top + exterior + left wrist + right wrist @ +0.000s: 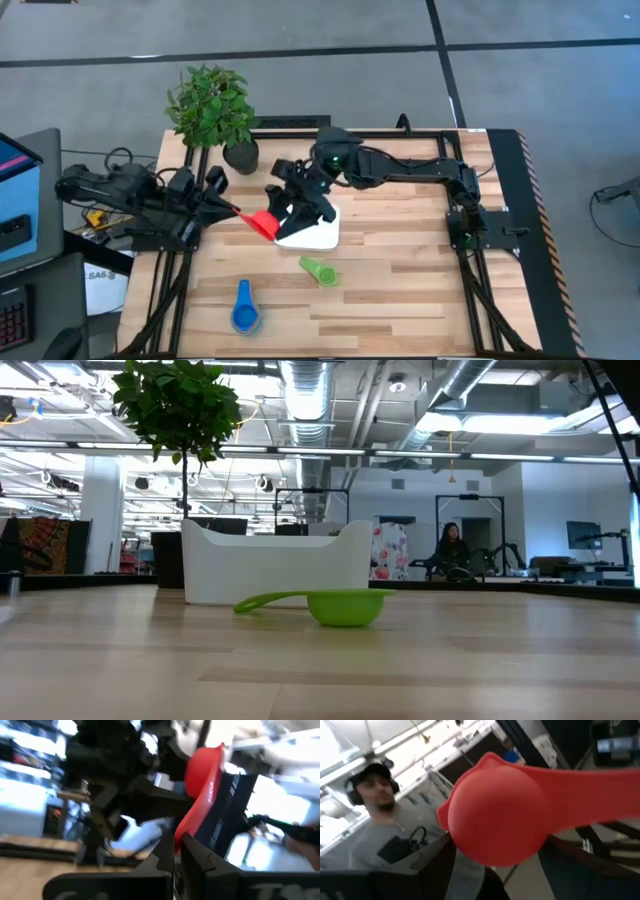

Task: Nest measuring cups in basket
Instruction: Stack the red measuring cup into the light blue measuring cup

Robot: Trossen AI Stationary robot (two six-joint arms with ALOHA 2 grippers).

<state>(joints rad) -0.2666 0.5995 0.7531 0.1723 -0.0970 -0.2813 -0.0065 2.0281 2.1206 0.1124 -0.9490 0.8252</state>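
**Red cup held at basket's left end; handover or drop pending**

Left gripper (232,209) is clamped tight on the handle of the red measuring cup (263,224). The cup is held above the table, its bowl pointing right, just at the left end of the white basket (318,236). Long axis runs roughly left–right, sloping towards the table's front edge.

Right gripper (300,205) hangs over the basket's left end with jaws part open around the red cup's bowl. Its wrist view is filled by the cup's bowl, so it is very near the bowl. The right arm is the nearer one to the basket.

Green cup (319,270) lies on the table just in front of the basket. Blue cup (243,309) lies near the front edge. Potted plant (212,108) stands at the back-left corner, clear of the path. The crowding of the right gripper over the basket is the likely obstruction.
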